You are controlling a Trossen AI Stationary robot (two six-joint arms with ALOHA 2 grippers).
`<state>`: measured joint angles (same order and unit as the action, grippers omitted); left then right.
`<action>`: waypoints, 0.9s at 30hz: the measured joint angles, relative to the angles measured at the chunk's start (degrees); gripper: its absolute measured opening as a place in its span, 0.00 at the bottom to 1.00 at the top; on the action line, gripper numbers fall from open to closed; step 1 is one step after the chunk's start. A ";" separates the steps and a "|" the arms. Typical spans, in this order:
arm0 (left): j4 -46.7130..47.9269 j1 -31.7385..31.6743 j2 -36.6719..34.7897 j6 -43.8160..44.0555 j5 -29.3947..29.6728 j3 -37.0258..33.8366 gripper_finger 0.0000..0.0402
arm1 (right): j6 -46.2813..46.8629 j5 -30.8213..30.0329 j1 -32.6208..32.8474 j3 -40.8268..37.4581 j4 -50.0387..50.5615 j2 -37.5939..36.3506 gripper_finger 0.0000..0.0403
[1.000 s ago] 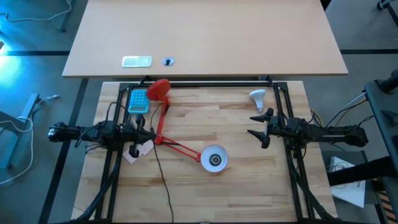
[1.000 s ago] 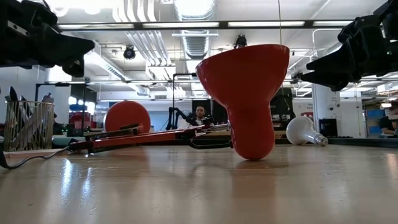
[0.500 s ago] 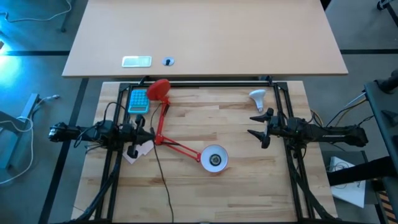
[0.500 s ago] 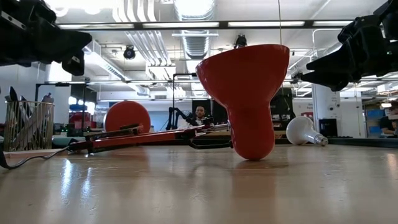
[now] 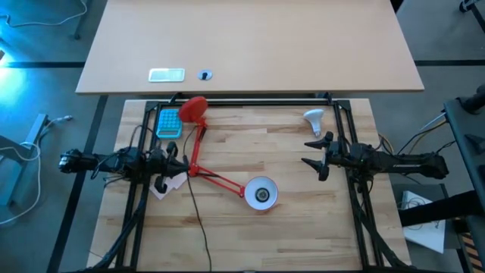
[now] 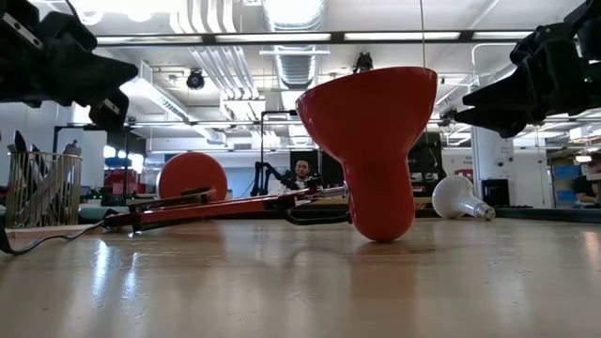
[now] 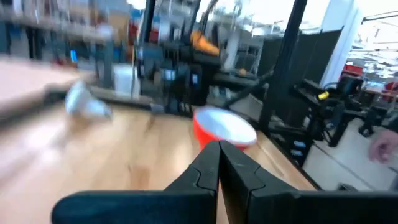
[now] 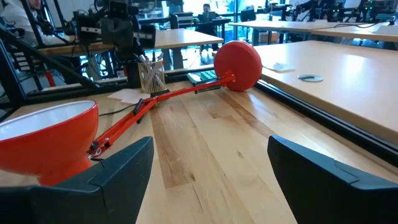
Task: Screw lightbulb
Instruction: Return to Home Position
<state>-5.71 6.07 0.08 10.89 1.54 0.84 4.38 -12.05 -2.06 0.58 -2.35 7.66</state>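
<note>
The lightbulb (image 5: pixel 314 117) (image 6: pixel 459 198), small and white, lies on its side at the table's far right, its screw base pointing right in the low view. The red lamp lies flat. Its round base (image 5: pixel 194 108) is at the far left, and its shade (image 5: pixel 261 193) (image 6: pixel 376 150) rests on its narrow end with the opening up. My left gripper (image 5: pixel 179 165) (image 7: pixel 219 149) is shut and empty, level above the table's left side beside the lamp's arm. My right gripper (image 5: pixel 311 152) (image 8: pixel 208 174) is open and empty, level, just near of the bulb.
A blue calculator (image 5: pixel 168 121) and a mesh pen cup (image 6: pixel 42 188) stand at the far left. A paper slip (image 5: pixel 168 185) lies under my left gripper. The lamp's cord (image 5: pixel 195 220) runs toward the near edge. Black frame rails (image 5: pixel 258 101) border the table.
My left gripper has rolled a little about its own pointing line while staying in place, still shut. Nothing on the table has moved.
</note>
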 joint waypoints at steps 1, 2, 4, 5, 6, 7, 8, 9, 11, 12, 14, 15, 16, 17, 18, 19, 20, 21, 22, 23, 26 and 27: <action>1.21 0.00 0.34 1.99 -0.11 -0.02 0.00 | -0.01 0.00 0.01 0.00 0.02 0.00 0.77; 1.51 0.00 0.73 3.58 -0.17 0.00 0.00 | 0.01 0.00 -0.01 0.00 0.02 0.00 0.77; 2.19 0.00 1.59 5.09 -0.17 0.11 0.00 | 0.00 0.00 0.01 0.00 0.02 0.00 0.77; 2.53 0.00 2.07 5.12 -0.17 0.11 0.00 | -0.02 0.00 -0.01 0.00 0.02 0.00 0.77; 2.56 0.00 2.65 5.02 -0.15 0.11 0.00 | 0.00 0.00 0.01 0.00 0.00 0.00 0.77; 2.41 0.00 3.26 4.78 -0.15 0.11 0.00 | 0.02 0.00 -0.01 0.00 0.00 0.00 0.77; 2.36 0.00 3.80 4.77 -0.16 0.11 0.00 | 0.02 0.00 0.00 0.00 0.02 0.00 0.77; 2.36 0.00 4.34 4.70 -0.17 0.13 0.00 | 0.00 0.00 -0.01 0.00 0.02 0.00 0.77; 2.46 0.00 5.30 4.70 -0.17 0.14 0.00 | 0.01 0.00 0.01 0.00 0.01 0.00 0.77; 2.39 0.00 5.88 4.70 -0.16 0.20 0.00 | 0.02 0.00 -0.01 0.00 0.02 0.00 0.77; 2.35 0.00 7.03 4.68 -0.17 0.22 0.00 | -0.01 0.00 0.00 0.00 0.00 0.00 0.77; 2.38 0.00 7.52 4.68 -0.17 0.22 0.00 | 0.00 0.00 -0.01 0.00 0.00 0.00 0.77; 2.35 0.00 8.04 4.68 -0.17 0.22 0.00 | 0.01 0.00 0.00 0.00 0.01 0.00 0.77; 2.30 0.00 8.66 4.68 -0.17 0.25 0.00 | 0.01 0.00 0.00 0.00 0.01 0.00 0.77; 2.33 0.00 9.23 4.68 -0.17 0.26 0.00 | 0.01 0.00 0.00 0.00 0.01 0.00 0.77; 2.44 0.00 9.73 4.68 -0.17 0.26 0.00 | 0.00 0.00 -0.01 0.00 0.00 0.00 0.77; 2.40 0.00 10.26 4.68 -0.19 0.26 0.00 | 0.00 0.00 -0.01 0.00 0.00 0.00 0.77; 2.34 0.00 10.82 4.68 -0.17 0.26 0.00 | 0.02 0.00 0.00 0.00 0.02 0.00 0.77; 2.33 0.00 11.41 4.68 -0.19 0.29 0.00 | 0.00 0.00 0.01 0.00 0.00 0.00 0.77; 2.38 0.00 11.93 4.68 -0.18 0.29 0.00 | 0.00 0.00 0.01 0.00 0.00 0.00 0.77; 2.33 0.00 13.50 4.66 -0.19 0.31 0.00 | 0.02 0.00 0.00 0.00 0.01 0.00 0.77; 2.37 0.00 14.00 4.66 -0.19 0.31 0.00 | 0.02 0.00 0.01 0.00 0.02 0.00 0.77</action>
<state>-3.34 6.07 14.08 15.55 1.34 1.15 4.40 -12.05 -2.05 0.58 -2.33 7.66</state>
